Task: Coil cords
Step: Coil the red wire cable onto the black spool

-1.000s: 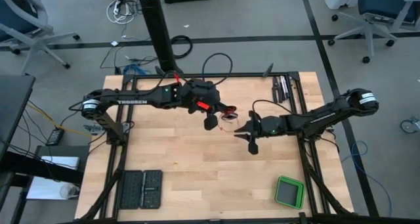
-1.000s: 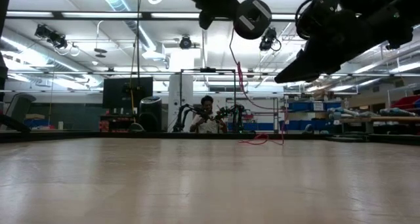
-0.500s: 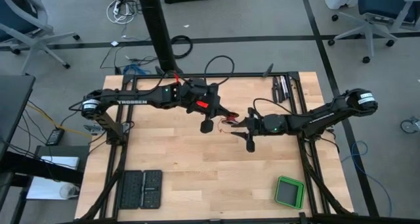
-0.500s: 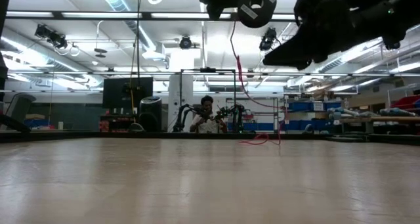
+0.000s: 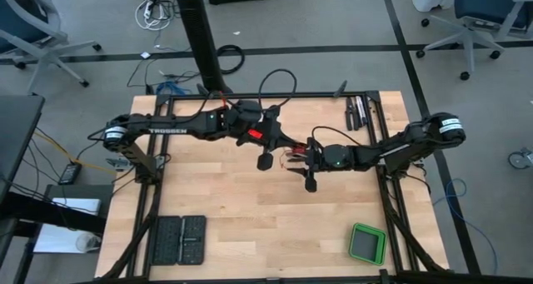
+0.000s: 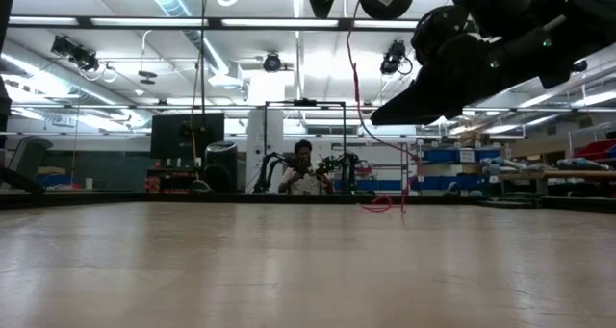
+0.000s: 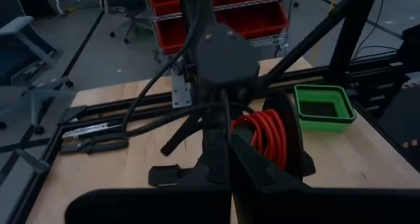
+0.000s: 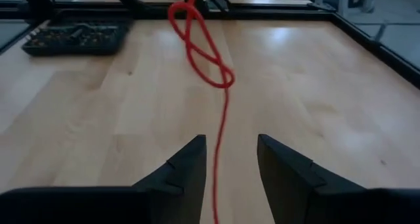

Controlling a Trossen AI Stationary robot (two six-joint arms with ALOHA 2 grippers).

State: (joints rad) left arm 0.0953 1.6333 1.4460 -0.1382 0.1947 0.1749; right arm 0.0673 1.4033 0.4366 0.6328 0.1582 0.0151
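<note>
Just above the centre of the high view, the left gripper (image 5: 268, 155) is clamped shut on the red-orange cord (image 8: 209, 60), several turns of which lie coiled beside its fingers (image 7: 252, 168). The strand hangs down, looped once, and passes between the parted fingers of the right gripper (image 8: 230, 159), apparently untouched. Both grippers are lifted off the wooden table (image 5: 250, 226).

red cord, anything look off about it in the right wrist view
Yes: the red cord hangs with a loose twisted loop, like a half-formed knot, above the bare wooden table. Its straight part runs down between the open right end effector's fingers, not gripped.
</note>
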